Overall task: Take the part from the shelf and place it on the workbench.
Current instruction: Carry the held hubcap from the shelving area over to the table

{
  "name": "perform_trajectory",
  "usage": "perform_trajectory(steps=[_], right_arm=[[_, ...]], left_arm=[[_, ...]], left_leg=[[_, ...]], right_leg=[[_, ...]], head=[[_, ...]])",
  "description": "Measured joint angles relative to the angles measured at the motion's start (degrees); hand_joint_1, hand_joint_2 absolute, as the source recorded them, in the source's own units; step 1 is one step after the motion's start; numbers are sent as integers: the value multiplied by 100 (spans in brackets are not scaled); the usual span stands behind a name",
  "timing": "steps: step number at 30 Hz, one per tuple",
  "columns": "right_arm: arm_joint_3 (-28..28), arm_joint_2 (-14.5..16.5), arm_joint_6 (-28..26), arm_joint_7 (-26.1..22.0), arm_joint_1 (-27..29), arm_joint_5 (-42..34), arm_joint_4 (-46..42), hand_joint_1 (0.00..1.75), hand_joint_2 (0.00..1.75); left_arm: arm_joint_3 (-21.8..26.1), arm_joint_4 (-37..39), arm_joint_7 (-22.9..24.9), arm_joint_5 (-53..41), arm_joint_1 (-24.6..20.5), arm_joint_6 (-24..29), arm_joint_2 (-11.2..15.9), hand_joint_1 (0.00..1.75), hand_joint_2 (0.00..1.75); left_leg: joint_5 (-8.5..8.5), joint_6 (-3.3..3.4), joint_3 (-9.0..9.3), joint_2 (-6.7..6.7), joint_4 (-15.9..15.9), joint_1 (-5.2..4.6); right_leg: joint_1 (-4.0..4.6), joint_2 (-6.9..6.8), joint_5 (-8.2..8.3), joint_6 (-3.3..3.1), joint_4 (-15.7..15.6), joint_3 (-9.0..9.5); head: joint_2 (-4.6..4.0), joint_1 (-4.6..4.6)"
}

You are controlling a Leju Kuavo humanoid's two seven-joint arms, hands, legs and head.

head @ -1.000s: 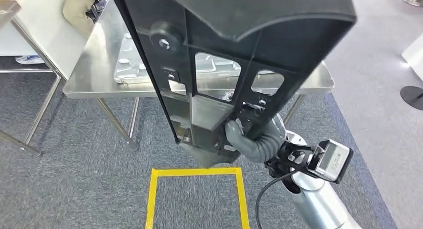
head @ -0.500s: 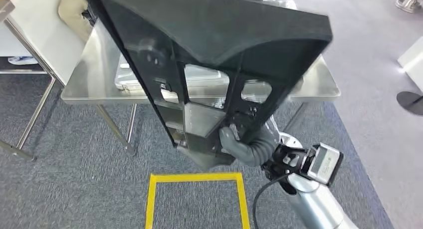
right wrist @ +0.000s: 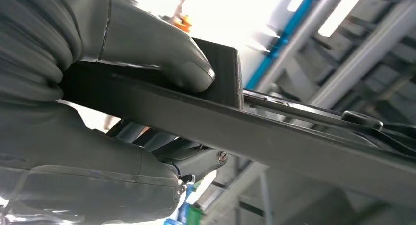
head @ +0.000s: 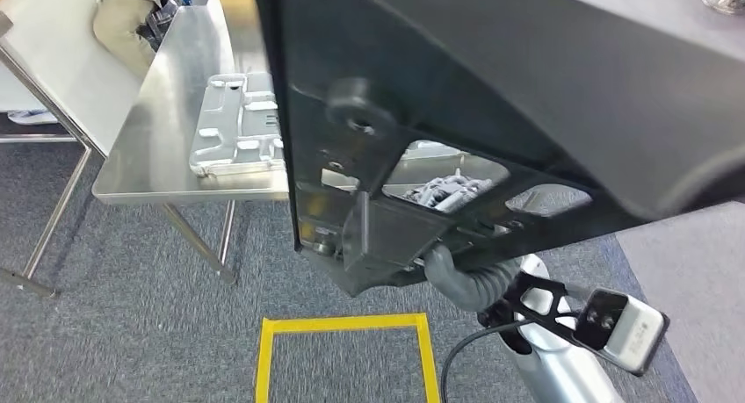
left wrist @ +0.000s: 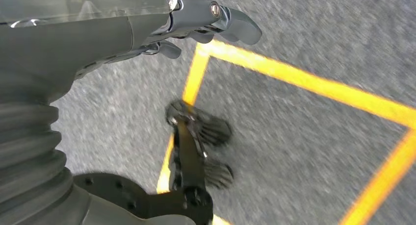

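At its lower edge, our right hand [head: 457,271] is gripping the part [head: 457,113], carried tilted, in front of the workbench [head: 167,148]. Left hand [left wrist: 206,24] is hanging empty, fingers loosely apart. We are advising slow lowering, clear of the tray [head: 233,126].

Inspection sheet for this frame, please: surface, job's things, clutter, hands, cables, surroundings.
Surface: steel workbench ahead, bare near its front edge.
Job's things: black part held up close to the head camera, not yet on the bench.
Clutter: grey metal panel lying on the bench.
Hands: right hand grips the part's lower end; left hand hangs over the floor, holding nothing.
Cables: black cable at the right wrist.
Surroundings: grey carpet, yellow floor marking, person behind the bench.
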Motion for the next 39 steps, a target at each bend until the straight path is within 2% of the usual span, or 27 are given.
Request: perform_trajectory(steps=[1, 3, 4, 5, 6, 8, 10, 12, 14, 16, 19, 20, 21, 22, 23, 24, 25, 26, 27, 30, 32, 34, 35, 36, 37, 38, 39], right_arm=[[-15, 1, 22, -26, 14, -23, -23, 175, 175], [-28, 2, 80, -53, 36, -85, -37, 175, 175], [-29, 2, 107, -60, 53, -118, -37, 175, 175], [-31, 2, 126, -61, 67, -149, -36, 175, 175], [-32, 2, 140, -62, 74, -176, -36, 175, 175], [-38, 2, 152, -63, 76, -209, -36, 175, 175], [-41, 2, 133, -52, 70, -213, -36, 175, 175], [-41, 3, 70, -11, 58, -201, -36, 175, 175], [-43, 3, 10, 39, 40, -190, -37, 175, 175], [-44, 2, -10, 60, 9, -187, -37, 175, 175], [-37, 2, -10, 83, -4, -182, -23, 175, 175], [-32, 2, -9, 100, -3, -178, -17, 175, 175], [-27, 2, -7, 118, -3, -169, -12, 175, 175], [-25, 2, -3, 133, -5, -158, -10, 175, 175], [-23, 2, 0, 142, -10, -147, -10, 175, 175], [-23, 2, 2, 147, -15, -138, -9, 175, 175], [-23, 2, 3, 151, -22, -128, -7, 175, 175], [-24, 1, 4, 155, -27, -122, -6, 175, 175], [-24, 1, 5, 159, -28, -116, -4, 175, 175], [-23, 0, 8, 164, -31, -110, -5, 175, 175], [-23, 1, 16, 167, -37, -112, 0, 175, 175], [-22, 0, 37, 177, -33, -114, 19, 175, 175], [-22, -1, 51, 182, -28, -114, 33, 175, 175], [-21, -1, 64, 185, -25, -114, 47, 175, 175], [-21, -1, 76, 187, -22, -115, 56, 175, 175], [-21, -1, 85, 188, -22, -114, 64, 175, 175], [-21, -1, 93, 189, -21, -115, 70, 175, 175]], left_arm=[[17, -1, -2, 1, -7, 1, 1, 0, 175], [36, -1, -7, 2, -5, 0, 7, 0, 175], [39, -1, -9, 3, 3, -1, 11, 0, 175], [40, -1, -11, 1, 13, -4, 16, 0, 175], [41, -2, -13, -2, 19, -7, 20, 0, 175], [45, -1, -13, -9, 23, -9, 34, 0, 175], [56, -1, -14, -13, 15, -8, 46, 0, 175], [72, -1, -14, -25, 13, -6, 56, 0, 175], [80, -2, -14, -44, 15, -6, 64, 0, 175], [84, -2, -14, -54, 7, -6, 68, 0, 175], [97, -2, 4, -54, 5, 6, 76, 0, 175], [108, -2, 16, -53, 6, 17, 77, 0, 175], [120, -2, 27, -52, 7, 31, 77, 0, 175], [132, -2, 35, -52, 6, 43, 77, 0, 175], [142, -2, 39, -52, 7, 52, 77, 0, 175], [151, -2, 40, -54, 3, 57, 77, 0, 175], [159, -2, 40, -55, -2, 60, 77, 0, 175], [167, -2, 39, -56, -4, 61, 77, 0, 175], [173, -2, 38, -56, -5, 62, 77, 0, 175], [179, -2, 34, -57, -9, 62, 77, 0, 175], [180, -2, 31, -62, -22, 63, 77, 0, 175], [181, -2, 28, -67, -14, 68, 78, 0, 175], [181, -2, 27, -68, -3, 71, 79, 0, 175], [182, -2, 26, -69, 5, 73, 79, 0, 175], [183, -2, 25, -70, 9, 73, 79, 0, 175], [183, -2, 24, -71, 11, 73, 80, 0, 175], [184, -2, 24, -73, 10, 73, 83, 0, 175]], left_leg=[[-96, -25, -153, -3, 287, 9], [-375, -94, -610, -5, 996, 35], [-468, -120, -812, -4, 1234, 49], [-457, -132, -928, -3, 1290, 58], [-312, -134, -937, -4, 1135, 67], [224, -125, -716, -15, 387, 83], [501, -84, -551, -28, -164, 65], [498, -6, -543, -29, -256, 38], [530, 64, -485, -30, -285, 60], [506, 120, -410, -29, -315, 83], [414, 148, -323, -29, -318, 82], [375, 143, -278, -30, -317, 82], [330, 135, -219, -31, -316, 82], [283, 123, -152, -33, -316, 82], [233, 105, -96, -34, -318, 82], [188, 80, -44, -36, -316, 78], [147, 47, -14, -36, -321, 74], [121, 8, 14, -34, -325, 70], [119, -38, 45, -31, -317, 63], [41, -130, 57, -22, -154, 62], [-197, -146, -228, -21, 418, 73], [-496, -154, -706, -21, 1162, 76], [-547, -153, -876, -21, 1348, 76], [-472, -145, -947, -21, 1323, 75], [-255, -127, -911, -21, 1074, 72], [55, -92, -801, -21, 672, 62], [286, -52, -691, -21, 297, 42]], right_leg=[[-14, 3, -24, -7, -30, 72], [-17, 26, -99, -18, -31, 152], [-19, 49, -141, -9, -20, 185], [-24, 75, -186, 3, -7, 223], [-30, 101, -236, 18, 10, 271], [-41, 136, -352, 55, 42, 387], [-43, 161, -441, 107, 72, 442], [-34, 177, -470, 174, 96, 448], [-34, 158, -490, 228, 212, 413], [-51, 110, -614, 281, 702, 142], [-97, 72, -1010, 357, 1750, -563], [-111, 67, -1028, 372, 1858, -702], [-121, 59, -914, 378, 1749, -732], [-129, 49, -678, 370, 1437, -659], [-130, 31, -370, 349, 1007, -526], [-115, 13, -153, 320, 631, -408], [-97, 0, -28, 288, 367, -327], [-79, -7, 27, 252, 228, -292], [-67, -4, -9, 216, 202, -288], [-95, 11, 5, 99, 141, -142], [-92, 10, -35, 41, 121, -50], [-65, 20, -96, 5, 124, 0], [-50, 30, -131, -4, 126, 34], [-34, 41, -168, -8, 128, 78], [-20, 50, -210, -7, 131, 136], [-8, 54, -257, -4, 133, 199], [4, 54, -300, 5, 140, 254]], head=[[-1, -9], [-1, -33], [-1, -31], [0, -34], [-1, -34], [-1, -32], [-1, -29], [-1, -26], [-1, -25], [-1, -1], [-1, 29], [-1, 30], [0, 32], [-1, 33], [-1, 37], [-2, 37], [-2, 42], [-1, 47], [-1, 46], [-1, 36], [-1, 18], [-1, 8], [-1, 8], [-1, 8], [-1, 8], [-1, 8], [-1, 13]])
